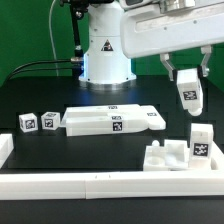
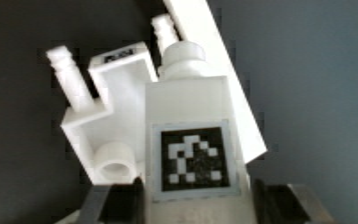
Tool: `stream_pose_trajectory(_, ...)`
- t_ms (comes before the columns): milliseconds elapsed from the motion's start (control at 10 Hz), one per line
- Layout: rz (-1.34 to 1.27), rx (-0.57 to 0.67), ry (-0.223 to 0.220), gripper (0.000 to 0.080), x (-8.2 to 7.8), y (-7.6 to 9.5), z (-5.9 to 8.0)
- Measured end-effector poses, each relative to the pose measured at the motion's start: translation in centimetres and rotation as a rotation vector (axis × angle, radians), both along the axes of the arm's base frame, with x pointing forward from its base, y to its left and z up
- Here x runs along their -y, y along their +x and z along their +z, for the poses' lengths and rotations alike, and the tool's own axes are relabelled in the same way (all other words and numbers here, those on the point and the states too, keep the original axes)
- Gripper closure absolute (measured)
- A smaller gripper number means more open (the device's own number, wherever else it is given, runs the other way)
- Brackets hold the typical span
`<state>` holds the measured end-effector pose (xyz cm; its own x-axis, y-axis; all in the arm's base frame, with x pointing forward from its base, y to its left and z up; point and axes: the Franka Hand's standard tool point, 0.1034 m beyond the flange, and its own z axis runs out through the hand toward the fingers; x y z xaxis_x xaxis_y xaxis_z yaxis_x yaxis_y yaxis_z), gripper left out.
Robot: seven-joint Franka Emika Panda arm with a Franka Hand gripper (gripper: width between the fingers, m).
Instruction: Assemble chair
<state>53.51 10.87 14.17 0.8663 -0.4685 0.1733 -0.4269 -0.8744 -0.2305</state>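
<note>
Gripper [image 1: 186, 84] was partly closed, jaws about midway, clamped on a white tagged piece [image 1: 188, 100] and holding it in the air, clear of the table [image 1: 100, 150]. In the wrist view the fingers [image 2: 105, 203] pressed both flat sides of that piece, right at the end with the tag. The rest of the piece stuck out past the jaws.

A pegged white shape [image 2: 87, 100] showed behind it. I could not tell whether it was part of the held piece or lay below.

The other chair parts sat on the table:
- A long slab [image 1: 110, 121] lay mid-table.
- Two small tagged blocks [image 1: 27, 123] were at the exterior view's left.
- A notched block [image 1: 168, 157] and an upright tagged piece [image 1: 200, 143] were under and near the gripper, just inside the border rail [image 1: 90, 185].

Handling, as a judgement:
- The parts looked like rigid plastic, light and not fragile.
- The faces looked smooth, so a piece could slip or twist in a loose pinch.
- The best hold looked like the flat parallel sides, near the middle of a piece.
- Pegs and notches should be kept free for mating.
</note>
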Motion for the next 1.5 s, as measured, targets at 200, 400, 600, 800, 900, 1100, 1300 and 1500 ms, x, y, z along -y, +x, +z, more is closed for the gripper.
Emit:
stream_pose_trajectory(200, 0.045, 0.074, -0.039, 0.0512, -0.4, -0.5, -0.4)
stream_pose_trajectory(400, 0.113, 0.062, -0.077, 0.0512, 3.3, 0.5, -0.1)
stream_pose_trajectory(600, 0.189, 0.100, -0.128, 0.0512, 5.6, 2.7, 0.7)
stream_pose_trajectory(800, 0.186, 0.095, -0.126, 0.0512, 5.4, 2.5, 0.5)
stream_pose_trajectory(900, 0.192, 0.130, -0.149, 0.0512, 6.0, 2.9, 0.3)
stream_pose_trajectory(1100, 0.177, 0.159, -0.195, 0.0512, 7.3, 3.7, -1.7)
stream_pose_trajectory(1300, 0.161, 0.323, -0.275, 0.0512, 7.5, 4.3, -1.1)
stream_pose_trajectory(1500, 0.164, 0.326, -0.280, 0.0512, 7.5, 4.1, -1.5)
